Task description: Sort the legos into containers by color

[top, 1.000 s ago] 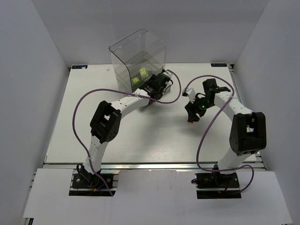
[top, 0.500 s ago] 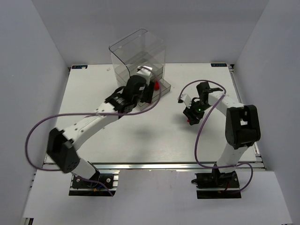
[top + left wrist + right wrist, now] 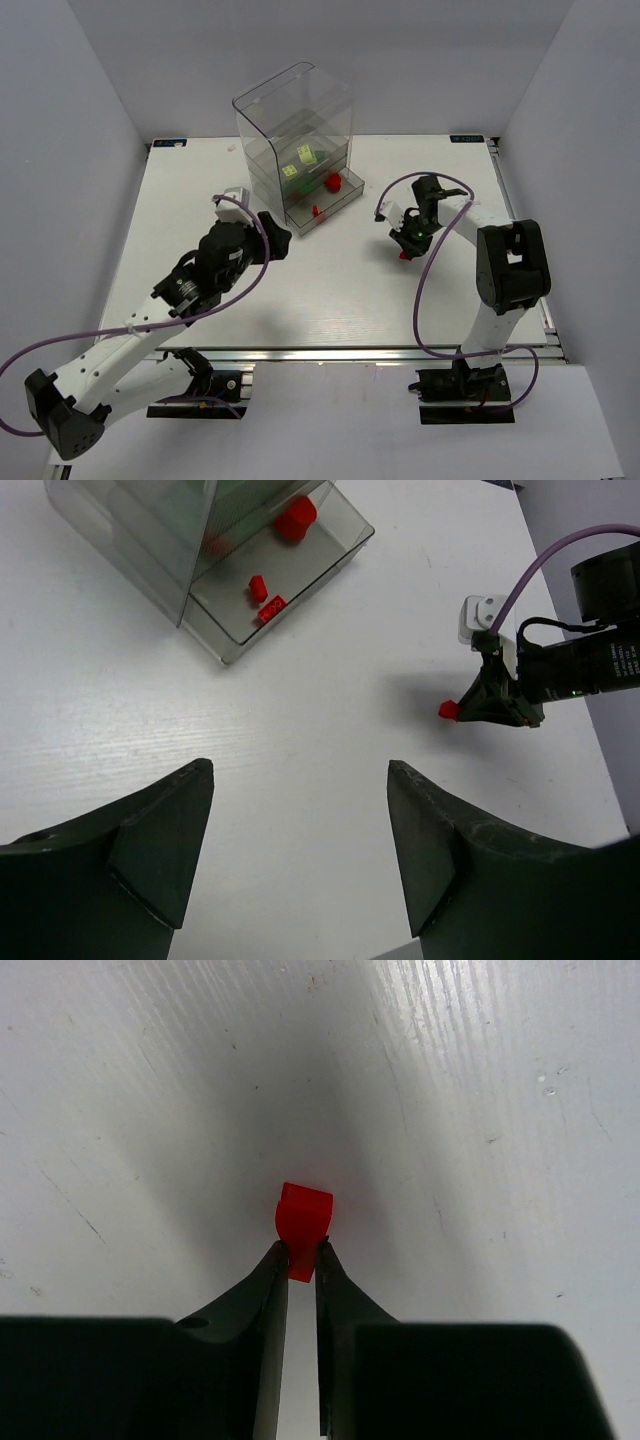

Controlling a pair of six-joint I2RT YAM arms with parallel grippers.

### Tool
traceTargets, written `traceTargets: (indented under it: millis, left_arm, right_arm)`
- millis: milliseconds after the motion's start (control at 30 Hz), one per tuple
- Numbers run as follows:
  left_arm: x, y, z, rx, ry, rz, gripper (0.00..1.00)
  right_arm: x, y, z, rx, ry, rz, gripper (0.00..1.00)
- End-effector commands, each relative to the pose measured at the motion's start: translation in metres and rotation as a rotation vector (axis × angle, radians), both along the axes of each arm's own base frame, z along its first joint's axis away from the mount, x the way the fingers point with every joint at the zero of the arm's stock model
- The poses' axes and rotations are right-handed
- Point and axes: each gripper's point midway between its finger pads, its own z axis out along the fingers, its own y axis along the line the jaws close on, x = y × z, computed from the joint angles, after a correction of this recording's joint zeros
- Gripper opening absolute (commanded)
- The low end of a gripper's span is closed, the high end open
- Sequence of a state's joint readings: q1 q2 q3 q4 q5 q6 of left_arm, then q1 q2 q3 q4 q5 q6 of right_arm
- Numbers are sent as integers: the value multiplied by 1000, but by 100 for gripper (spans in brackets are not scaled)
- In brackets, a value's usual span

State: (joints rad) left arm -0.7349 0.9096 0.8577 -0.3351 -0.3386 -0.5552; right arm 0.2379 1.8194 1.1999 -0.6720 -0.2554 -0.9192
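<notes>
- Right gripper [image 3: 300, 1250]: my jaws are narrow, pinched on a small red lego [image 3: 305, 1205] low against the tabletop [image 3: 480, 1080], right of centre in the overhead view.
- Left gripper [image 3: 300, 770]: my jaws are wide and hold nothing, at lower left.
- Containers [image 3: 295, 120]: upper centre. The lowest drawer [image 3: 320, 560] is pulled out, with red pieces [image 3: 270, 608] inside and yellow-green ones [image 3: 300, 160] above.
- Step in hand: picking up the red lego.
- Next move: lift, carry up-left, release over the open drawer.
</notes>
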Motion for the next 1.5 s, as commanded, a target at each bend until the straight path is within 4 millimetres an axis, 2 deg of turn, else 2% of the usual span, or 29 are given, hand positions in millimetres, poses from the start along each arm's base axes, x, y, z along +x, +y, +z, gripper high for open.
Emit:
traceTargets:
  millis: [0,33,133,267,300,367,400,433,500,533,567,600,633,667,700,733,933,967,1067,1100,1167,1267,1367,1400,1433,1467]
  left_arm:
    - [-10,12,-1,-117,25,69,80]
    - [-13,14,-9,-113,40,74,80]
    - [-20,21,-15,-139,55,93,80]
    - [-26,25,-21,-161,72,104,80]
    - [-26,25,-21,-164,73,105,80]
    - [-29,27,-25,-181,83,111,79]
    - [-30,27,-26,-189,84,111,79]
    - [-30,27,-26,-196,83,113,80]
    - [-33,26,-32,-221,98,114,79]
    - [-33,25,-32,-234,100,112,79]
    - [-34,24,-33,-253,105,115,79]
    - [-36,23,-40,-257,119,113,79]
    - [-37,22,-40,-270,124,108,79]
    - [-37,21,-43,-284,138,113,78]
    - [-38,21,-46,-289,144,113,78]
    - [-39,20,-46,-299,145,109,78]
    - [-40,18,-46,-317,164,112,79]
    - [-40,19,-47,-315,164,115,78]
    - [-41,20,-49,-314,176,124,78]
    - [-42,20,-50,-318,177,125,78]
    - [-42,21,-54,-318,183,132,79]
    - [-42,21,-57,-325,186,134,78]
    - [-39,19,-58,-323,184,133,79]
    - [-39,18,-58,-319,184,132,79]
    - [-38,18,-57,-315,183,133,79]
    - [-37,18,-59,-306,188,135,79]
  right_arm:
    - [5,-4,-9,-38,-29,12,11]
    - [6,-3,-9,-38,-34,10,8]
    - [7,0,-10,-21,-31,5,2]
    - [22,18,11,60,-38,-10,0]
    - [37,25,25,86,-68,-7,0]
    - [44,40,40,138,-62,4,0]
    - [62,50,55,166,-93,11,0]
    - [64,57,64,195,-86,18,0]
    - [76,76,71,224,-88,36,0]
    - [95,85,92,257,-144,44,0]
    - [100,98,99,274,-162,65,0]
    - [109,104,95,278,-164,66,0]
    - [125,114,116,301,-221,73,0]
    - [129,127,119,311,-238,96,0]
    - [136,133,112,311,-240,104,0]
    - [144,142,123,325,-282,122,0]
    - [173,185,116,356,-409,156,0]
    - [174,192,113,358,-414,162,3]
    - [179,205,108,359,-423,161,33]
    - [179,207,108,360,-424,161,39]
    - [180,209,111,374,-425,141,46]
    - [178,211,112,393,-419,125,47]
    - [173,211,112,403,-401,122,41]
    - [170,211,114,420,-391,125,33]
    - [167,209,111,426,-376,127,22]
    - [161,209,116,440,-371,146,0]
